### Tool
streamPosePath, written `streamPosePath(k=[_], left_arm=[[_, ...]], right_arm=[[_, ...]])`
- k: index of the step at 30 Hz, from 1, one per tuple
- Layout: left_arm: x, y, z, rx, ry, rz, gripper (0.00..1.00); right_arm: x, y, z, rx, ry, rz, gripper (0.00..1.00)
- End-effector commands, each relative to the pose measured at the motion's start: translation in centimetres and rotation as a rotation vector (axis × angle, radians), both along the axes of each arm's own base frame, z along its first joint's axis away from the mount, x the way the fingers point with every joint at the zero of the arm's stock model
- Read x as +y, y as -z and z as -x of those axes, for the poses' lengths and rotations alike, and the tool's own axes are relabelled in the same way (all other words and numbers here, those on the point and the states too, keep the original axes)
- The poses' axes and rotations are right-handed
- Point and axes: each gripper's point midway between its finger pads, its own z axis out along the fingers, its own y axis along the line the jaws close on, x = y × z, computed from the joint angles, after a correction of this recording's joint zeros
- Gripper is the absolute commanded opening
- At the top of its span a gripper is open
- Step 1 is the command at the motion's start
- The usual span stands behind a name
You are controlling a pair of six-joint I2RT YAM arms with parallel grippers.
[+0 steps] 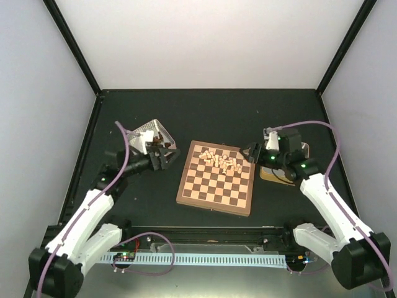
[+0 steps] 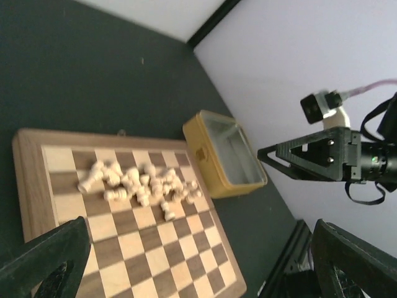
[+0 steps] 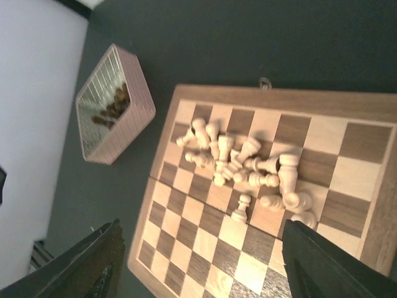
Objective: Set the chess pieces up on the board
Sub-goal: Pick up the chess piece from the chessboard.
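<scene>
Board [image 1: 216,179] – wooden, checkered, brown rim – lies flat on the dark table [image 1: 205,112], between the two arms and slightly skewed to the table edge.

Chess pieces [image 3: 248,167], pale cream, sit in one loose heap on the far rows of the board, across both halves. Most lie on their sides, touching or overlapping. One small piece stands a little apart on the near side of the heap. The nearer rows of squares are bare.

Left gripper [image 1: 162,156]: fingers spread wide, nothing between them. It hangs off the board's left edge and points toward the board, just beside a pink tin [image 3: 115,102]. The tin is tilted and has a few dark pieces [image 3: 111,107] inside.

Right gripper [image 1: 251,153]: fingers also parted and empty. It is near the board's far right corner, aimed at the heap but not touching it.

A yellow tin [image 2: 224,155] sits on the table just off the board's right edge, partly under the right arm. Its lid is off – it looks empty.
</scene>
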Motion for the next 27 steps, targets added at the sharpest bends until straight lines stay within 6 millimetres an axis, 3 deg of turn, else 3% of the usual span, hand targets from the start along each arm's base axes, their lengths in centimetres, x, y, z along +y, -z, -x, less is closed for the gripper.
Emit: streamPosePath(k=[1,9,13,27], left_arm=[[-2.2,0.6,-1.2,0.03,0.028,-0.036,0.99],[-6.0,3.5,-1.8,0.099,0.098,-0.09,0.99],[-6.8,4.3,-2.2,0.119,0.105,-0.107,0.99],[-7.2,5.5,-2.7,0.128,0.107,-0.141,0.99]], right_arm=[[1.4,3.0,0.4,0.044,-0.02,0.117,0.68],[1.2,8.5,0.9,0.156,-0.017,0.372,0.44],[0.5,10.1,0.6,0.187,-0.013,0.467,0.4],[1.5,12.2,-0.3,0.23,-0.083,0.573,0.27]])
